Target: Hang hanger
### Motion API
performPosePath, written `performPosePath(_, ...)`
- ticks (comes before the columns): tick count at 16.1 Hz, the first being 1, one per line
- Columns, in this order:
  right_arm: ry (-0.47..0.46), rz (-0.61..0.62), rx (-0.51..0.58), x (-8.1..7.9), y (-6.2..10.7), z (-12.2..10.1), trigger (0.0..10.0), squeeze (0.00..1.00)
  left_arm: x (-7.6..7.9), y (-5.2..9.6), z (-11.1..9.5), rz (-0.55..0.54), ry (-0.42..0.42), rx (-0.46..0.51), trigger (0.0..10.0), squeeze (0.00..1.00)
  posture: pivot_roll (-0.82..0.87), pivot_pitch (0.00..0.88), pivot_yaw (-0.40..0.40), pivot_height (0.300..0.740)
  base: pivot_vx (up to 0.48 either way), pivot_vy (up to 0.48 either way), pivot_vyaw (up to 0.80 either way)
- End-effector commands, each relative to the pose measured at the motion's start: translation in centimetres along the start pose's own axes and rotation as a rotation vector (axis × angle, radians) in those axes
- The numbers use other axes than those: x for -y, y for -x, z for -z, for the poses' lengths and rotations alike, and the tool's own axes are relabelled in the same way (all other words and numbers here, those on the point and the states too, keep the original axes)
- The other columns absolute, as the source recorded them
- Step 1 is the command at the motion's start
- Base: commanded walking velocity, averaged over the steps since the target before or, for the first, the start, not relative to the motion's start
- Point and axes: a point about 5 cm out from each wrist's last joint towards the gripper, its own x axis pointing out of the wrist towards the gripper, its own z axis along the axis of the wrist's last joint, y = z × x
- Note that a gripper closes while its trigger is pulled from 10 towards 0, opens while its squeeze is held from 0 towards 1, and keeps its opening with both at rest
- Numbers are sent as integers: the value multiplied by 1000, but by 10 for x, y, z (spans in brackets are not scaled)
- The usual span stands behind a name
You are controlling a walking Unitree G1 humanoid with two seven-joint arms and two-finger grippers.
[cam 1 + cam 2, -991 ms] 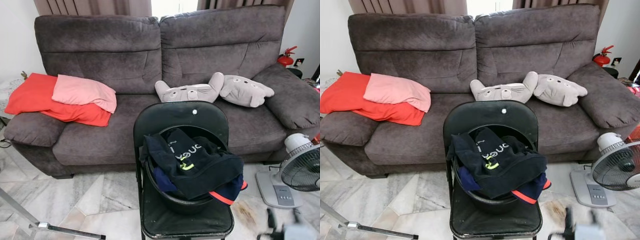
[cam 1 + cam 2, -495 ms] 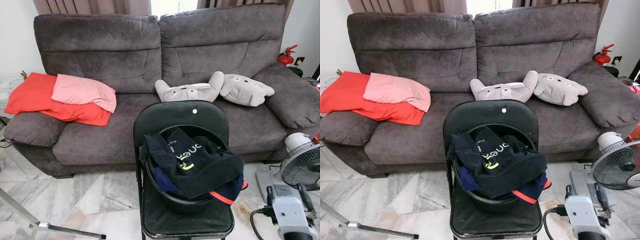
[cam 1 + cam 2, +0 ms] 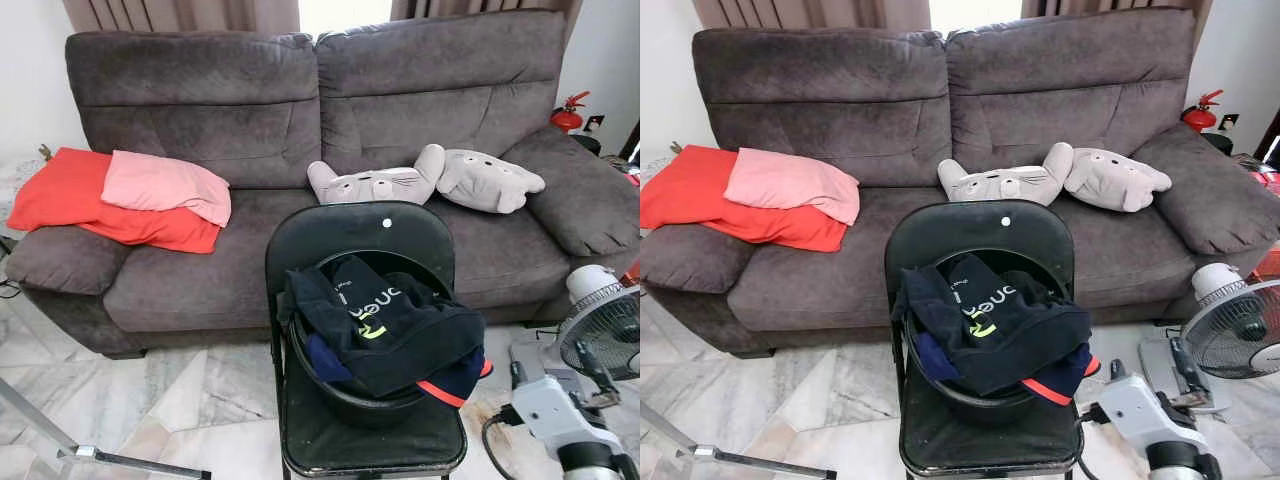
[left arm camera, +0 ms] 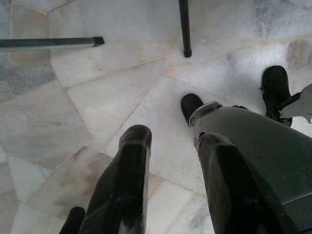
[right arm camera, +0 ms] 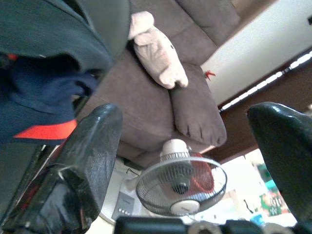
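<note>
A black folding chair [image 3: 360,240] stands on a marble floor [image 3: 190,390] in front of a dark grey 2-seat sofa [image 3: 250,130]. On the chair seat sits a black tub [image 3: 345,395] heaped w/ dark clothing [image 3: 385,325]. The top garment is black w/ pale lettering, seen upside down & creased; it can't be read for certain. Below it is a small yellow-green logo, also unclear. A navy piece w/ a red-orange edge hangs over the tub's right side.

No hanger can be made out; if 1 lies in the tub, the clothes cover it.

On the sofa: a red cloth [image 3: 70,195] w/ a pink cloth [image 3: 165,185] folded on top at left, & 2 grey plush toys [image 3: 430,180] near the middle. A red fire extinguisher [image 3: 568,115] sits behind the sofa's right arm, partly hidden. A white pedestal fan [image 3: 600,335] at right is cut off by the frame edge.

The right gripper [image 5: 185,146] is low at right, beside the chair & in front of the fan, its 2 fingers spread wide, holding nothing; its fingertips are hard to pick out in the head views. The left gripper [image 4: 170,161] hangs pointing at the floor by the robot's feet, fingers apart w/ nothing between them. A metal bar [image 3: 130,462] crosses the lower left, its left end cut off.
</note>
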Motion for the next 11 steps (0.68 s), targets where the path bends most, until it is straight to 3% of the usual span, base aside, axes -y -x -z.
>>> performPosePath(1,51,-22,24,-2,-2,-4,10000,1000,-3,2,9,0,-12,-38,10000,0,-102,23,50,740,0,0,0)
performPosePath(3,66,-24,30,-1,-4,-5,10000,1000,-3,2,9,1,-13,-39,10000,0,-103,19,50,740,0,0,0)
performPosePath(4,79,-29,37,-1,-5,-6,10000,784,-3,2,10,1,-14,-39,10000,0,-102,20,51,740,0,0,0)
performPosePath(5,104,-39,50,-2,-6,-7,10000,0,-3,2,10,2,-15,-40,10000,0,-102,18,51,740,0,0,0)
performPosePath(10,180,-81,99,-2,-6,-11,10000,0,-3,2,11,4,-19,-41,10000,0,-108,17,51,740,0,0,0)
performPosePath(11,166,-101,100,-3,-7,-11,10000,859,-3,2,11,5,-20,-41,10000,0,-109,19,51,740,0,0,0)
